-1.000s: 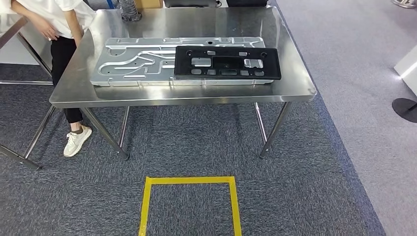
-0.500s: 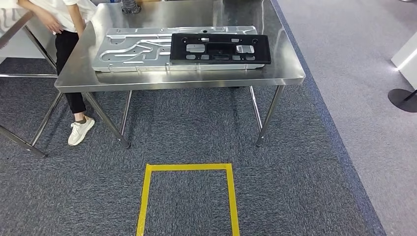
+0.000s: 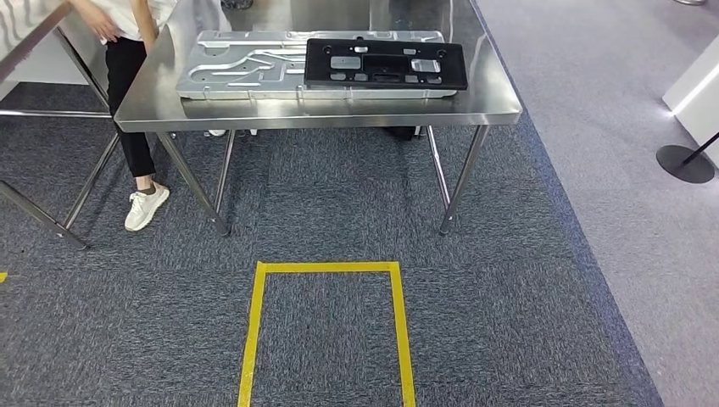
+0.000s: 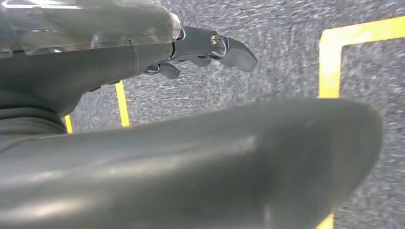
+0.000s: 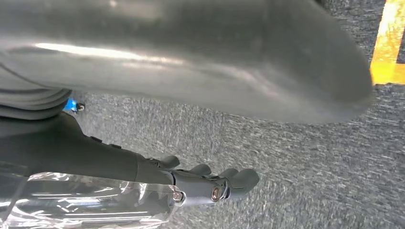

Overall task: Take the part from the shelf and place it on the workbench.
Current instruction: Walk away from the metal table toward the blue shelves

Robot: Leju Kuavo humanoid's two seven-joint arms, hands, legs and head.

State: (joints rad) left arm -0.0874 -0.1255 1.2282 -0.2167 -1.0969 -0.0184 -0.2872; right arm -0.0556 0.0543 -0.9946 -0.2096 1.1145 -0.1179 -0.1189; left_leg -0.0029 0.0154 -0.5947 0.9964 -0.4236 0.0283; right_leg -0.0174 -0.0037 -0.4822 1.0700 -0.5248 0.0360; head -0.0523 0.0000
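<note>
Down by the robot's sides, both hands hang over grey speckled carpet. The left hand [image 4: 210, 47] holds nothing, its dark fingers loosely extended and apart; the right hand [image 5: 210, 183] is likewise empty with fingers spread. Well ahead of both hands, the flat black plastic part [image 3: 386, 64], rectangular with cut-outs, lies on a ribbed silver metal panel [image 3: 242, 64] atop the shiny steel workbench [image 3: 322, 110]. Yellow floor tape [image 3: 326, 267] marks a square between hands and bench. A person [image 3: 127, 51] stands at the bench's far left corner.
</note>
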